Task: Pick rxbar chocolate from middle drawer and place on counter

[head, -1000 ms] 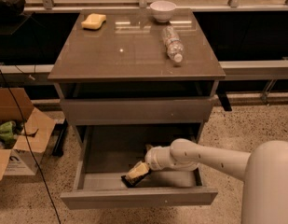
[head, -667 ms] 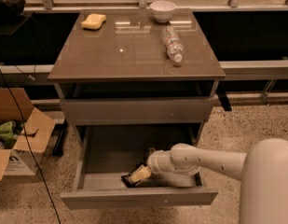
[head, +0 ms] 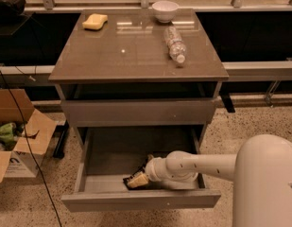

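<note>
Speckled floor (head: 259,122), cardboard box (head: 18,141) left, dark panels (head: 244,37) and metal rail (head: 261,70) behind glossy counter (head: 136,56); tool (head: 138,179) inside middle drawer (head: 141,201).

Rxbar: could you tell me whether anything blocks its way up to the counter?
Nothing visible does: the gripper is at the rxbar in the open drawer, and the bottle, bowl and sponge leave counter room.

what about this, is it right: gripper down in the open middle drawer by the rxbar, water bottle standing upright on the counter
No. The camera view shows the water bottle lying on its side on the counter, not upright. The gripper is down in the open middle drawer by the rxbar chocolate.
</note>
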`<act>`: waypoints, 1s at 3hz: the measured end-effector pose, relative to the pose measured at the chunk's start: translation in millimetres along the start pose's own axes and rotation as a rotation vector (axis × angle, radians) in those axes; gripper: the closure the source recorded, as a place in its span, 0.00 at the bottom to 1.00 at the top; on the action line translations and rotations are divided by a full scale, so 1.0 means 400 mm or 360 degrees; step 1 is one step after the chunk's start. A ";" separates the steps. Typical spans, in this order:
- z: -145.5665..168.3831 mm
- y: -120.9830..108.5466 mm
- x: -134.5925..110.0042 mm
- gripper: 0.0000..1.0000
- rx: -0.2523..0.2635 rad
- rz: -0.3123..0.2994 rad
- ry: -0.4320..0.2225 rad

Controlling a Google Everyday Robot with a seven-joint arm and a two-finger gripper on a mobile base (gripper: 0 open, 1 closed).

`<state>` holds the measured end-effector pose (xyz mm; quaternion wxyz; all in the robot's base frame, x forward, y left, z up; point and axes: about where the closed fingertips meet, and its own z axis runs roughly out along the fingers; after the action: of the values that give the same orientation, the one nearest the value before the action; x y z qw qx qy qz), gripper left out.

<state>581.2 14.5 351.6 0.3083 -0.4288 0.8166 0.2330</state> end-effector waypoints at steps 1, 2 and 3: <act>0.015 0.015 -0.005 0.41 0.0000 0.0011 0.0014; 0.007 0.018 -0.013 0.64 0.0000 0.0014 0.0016; 0.001 0.014 -0.023 0.88 0.0001 0.0013 0.0015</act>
<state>580.8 22.9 358.4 0.3035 -0.4264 0.8199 0.2319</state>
